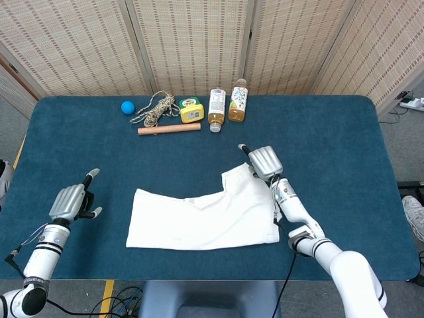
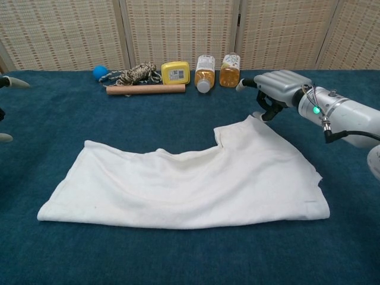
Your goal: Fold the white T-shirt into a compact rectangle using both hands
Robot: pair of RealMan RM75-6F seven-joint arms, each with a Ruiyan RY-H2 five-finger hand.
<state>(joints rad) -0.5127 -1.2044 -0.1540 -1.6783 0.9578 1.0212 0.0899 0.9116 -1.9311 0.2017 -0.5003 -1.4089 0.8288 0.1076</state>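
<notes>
the white t-shirt (image 2: 190, 184) is soft matt cloth with a faintly nubbly weave, limp and creased; the table (image 1: 344, 146) wears a deep blue covering, matt and short-napped like felt or carpet; the right hand (image 2: 274, 89) has a smooth silver-grey shell with a dull satin sheen, dark parts between the fingers; the left hand (image 1: 69, 201) shows the same silvery finish; the blue ball (image 1: 127, 106) is smooth and matt; the rope (image 1: 154, 109) is rough twisted fibre; the stick (image 1: 169, 129) looks like bare wood; the two bottles (image 2: 205, 72) are clear glossy plastic with paper-like labels; the yellow container (image 2: 176, 72) is smooth plastic; the screen panels (image 1: 192, 43) behind are coarse woven reed.
</notes>
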